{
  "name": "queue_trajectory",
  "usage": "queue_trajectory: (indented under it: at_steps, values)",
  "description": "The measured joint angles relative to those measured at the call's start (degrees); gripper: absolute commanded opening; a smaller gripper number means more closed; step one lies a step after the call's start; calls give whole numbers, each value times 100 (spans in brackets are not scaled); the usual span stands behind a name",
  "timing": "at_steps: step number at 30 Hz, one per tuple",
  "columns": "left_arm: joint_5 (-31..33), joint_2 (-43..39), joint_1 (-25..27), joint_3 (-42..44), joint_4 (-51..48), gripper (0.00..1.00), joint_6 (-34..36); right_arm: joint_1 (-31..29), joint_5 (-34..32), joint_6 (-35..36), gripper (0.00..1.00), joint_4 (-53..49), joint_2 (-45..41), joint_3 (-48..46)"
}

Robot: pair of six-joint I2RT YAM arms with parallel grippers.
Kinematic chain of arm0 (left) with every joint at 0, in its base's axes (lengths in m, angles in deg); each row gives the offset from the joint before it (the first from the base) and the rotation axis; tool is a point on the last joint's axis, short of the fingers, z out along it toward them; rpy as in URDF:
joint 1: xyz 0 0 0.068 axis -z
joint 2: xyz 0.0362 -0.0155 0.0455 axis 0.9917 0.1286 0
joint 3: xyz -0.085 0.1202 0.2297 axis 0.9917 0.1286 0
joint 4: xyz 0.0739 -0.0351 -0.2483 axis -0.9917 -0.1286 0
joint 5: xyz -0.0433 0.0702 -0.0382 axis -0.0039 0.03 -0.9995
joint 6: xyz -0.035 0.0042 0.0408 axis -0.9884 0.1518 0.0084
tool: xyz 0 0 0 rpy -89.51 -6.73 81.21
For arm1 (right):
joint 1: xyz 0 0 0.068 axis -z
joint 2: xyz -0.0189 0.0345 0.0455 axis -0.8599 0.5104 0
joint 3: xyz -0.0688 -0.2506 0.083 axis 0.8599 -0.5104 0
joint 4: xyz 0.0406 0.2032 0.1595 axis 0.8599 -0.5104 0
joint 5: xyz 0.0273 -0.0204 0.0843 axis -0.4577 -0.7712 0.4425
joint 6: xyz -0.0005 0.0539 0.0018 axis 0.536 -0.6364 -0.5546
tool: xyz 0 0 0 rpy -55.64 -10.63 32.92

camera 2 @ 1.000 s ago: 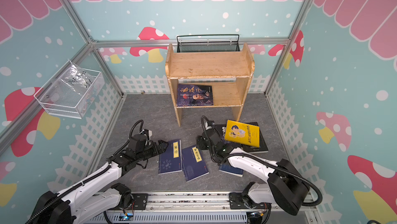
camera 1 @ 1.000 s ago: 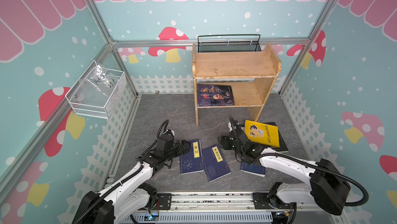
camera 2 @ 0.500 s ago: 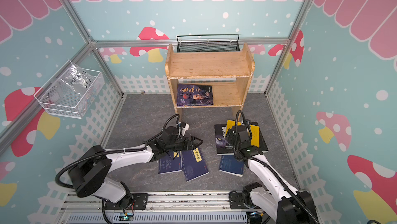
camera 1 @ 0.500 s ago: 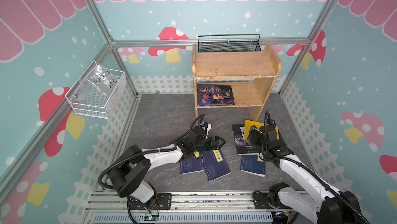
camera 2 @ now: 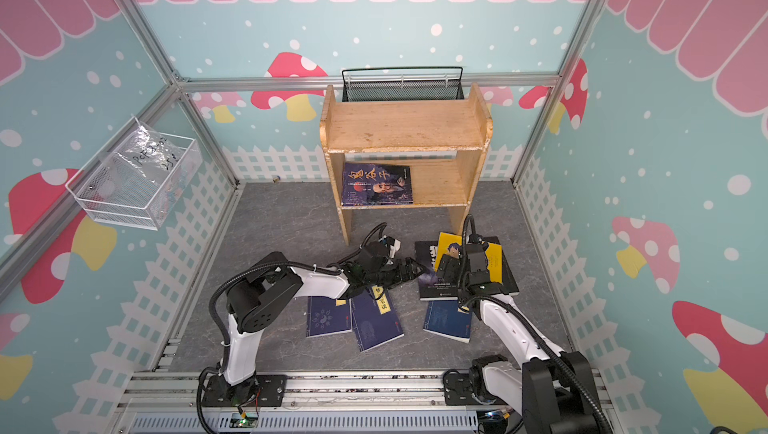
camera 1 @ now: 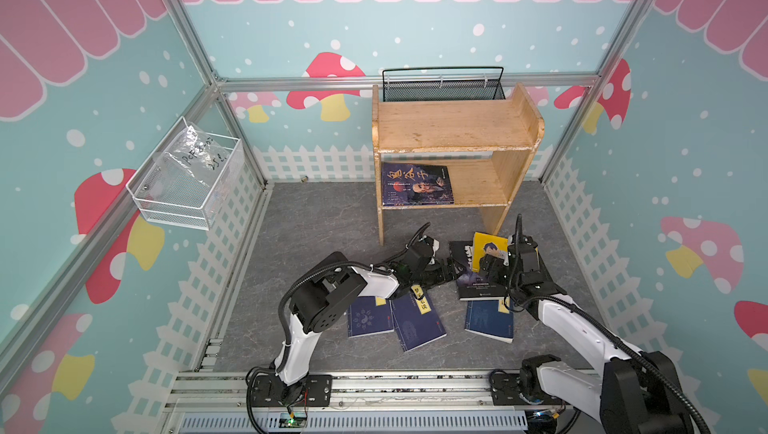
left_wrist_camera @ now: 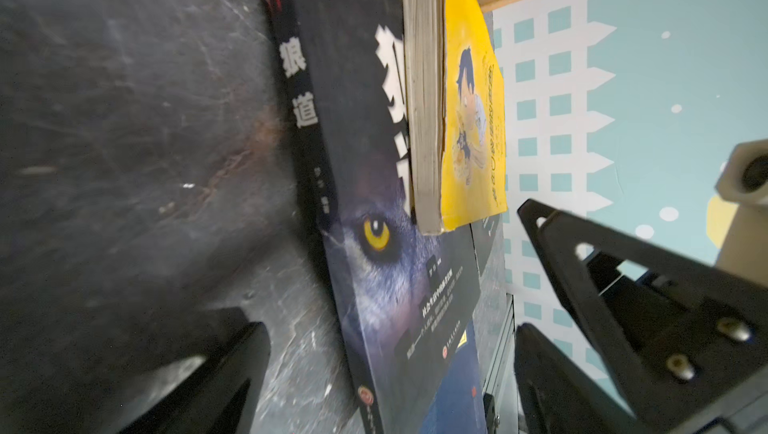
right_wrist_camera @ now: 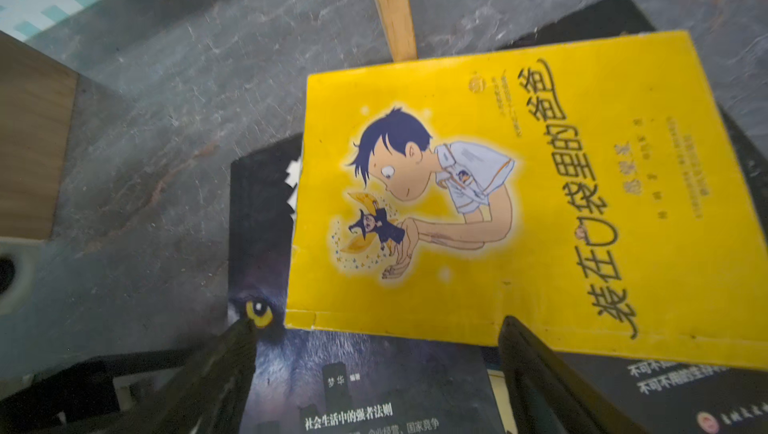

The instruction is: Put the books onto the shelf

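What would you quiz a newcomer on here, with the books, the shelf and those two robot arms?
1. True or false: a book lies on the top board of the shelf.
2. Which book lies on the black book by the right gripper? A yellow, B green, C red.
3. How many navy books lie on the floor?
Key: 1 false; 2 A, the yellow book; 3 three.
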State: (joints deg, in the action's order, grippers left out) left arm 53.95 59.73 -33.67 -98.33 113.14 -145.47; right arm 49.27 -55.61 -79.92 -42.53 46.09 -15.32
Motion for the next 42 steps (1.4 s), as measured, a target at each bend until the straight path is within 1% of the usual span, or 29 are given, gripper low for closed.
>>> queue_trajectory:
  at_steps: [3,5,9,14,18,22,27,31,32,35,38,42]
  values:
    - [70,162,55,-310,-162,92,-42,24,221,-42,92,109,57,-219]
    - [83,240,92,-446,-232,90,-85,33,348,-87,91,192,85,-343]
    - [13,501,131,-614,44,81,-306,50,507,-256,88,516,175,-516]
    - [-72,761,131,-710,470,72,-575,103,544,-492,87,1003,197,-730]
    - [-46,774,131,-686,476,57,-660,111,568,-603,86,1246,249,-809]
    - [-26,774,133,-601,435,37,-675,133,647,-660,86,1569,310,-887]
    - [-22,774,133,-503,433,19,-713,177,789,-723,86,1757,295,-968]
    - [-22,732,133,-485,472,2,-708,179,990,-730,87,1744,221,-975]
    - [-22,704,133,-466,481,0,-704,179,1049,-732,88,1711,184,-977]
    - [-24,527,133,-291,535,0,-704,179,1283,-756,88,1473,-92,-1008]
    - [-24,170,116,81,520,0,-717,179,1515,-774,89,1250,-529,-1001]
    - [-96,-590,26,765,518,0,-695,179,1681,-774,91,881,-1331,-841]
